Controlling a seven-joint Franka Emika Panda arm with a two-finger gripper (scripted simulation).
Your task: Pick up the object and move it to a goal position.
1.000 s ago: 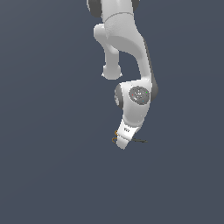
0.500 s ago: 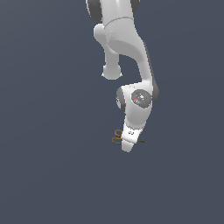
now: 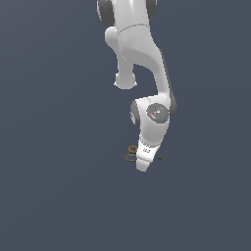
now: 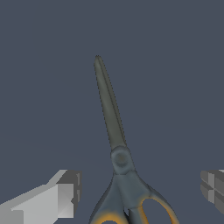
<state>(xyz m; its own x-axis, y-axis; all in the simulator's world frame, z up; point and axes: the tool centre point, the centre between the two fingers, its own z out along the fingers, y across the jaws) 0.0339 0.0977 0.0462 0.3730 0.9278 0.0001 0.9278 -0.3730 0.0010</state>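
Scissors [image 4: 120,162] lie flat on the plain grey counter [image 3: 59,196], directly beneath the end effector [image 4: 140,192], whose two fingers stand wide apart with nothing between them yet. In the wrist view the pivot sits roughly midway between the finger [image 4: 61,199] on one side and the other finger [image 4: 213,186] on the opposite side, with the closed dark blades running away from the camera and the orange-yellow ring handles lying nearest to it. The long axis of the scissors therefore runs across the line on which the fingers close, which looks like the right arrangement for pinching the narrow neck by the pivot. In the exterior view the arm's hand hides most of the object; only the ring handles [image 3: 131,153] peep out toward the exterior view's left and a sliver of blade tip [image 3: 160,158] toward its right, so the hand is low and centred over it. No goal marker is visible in either view. The step in hand seems to be the final descent before closing; any sideways offset could push the thin scissors aside.
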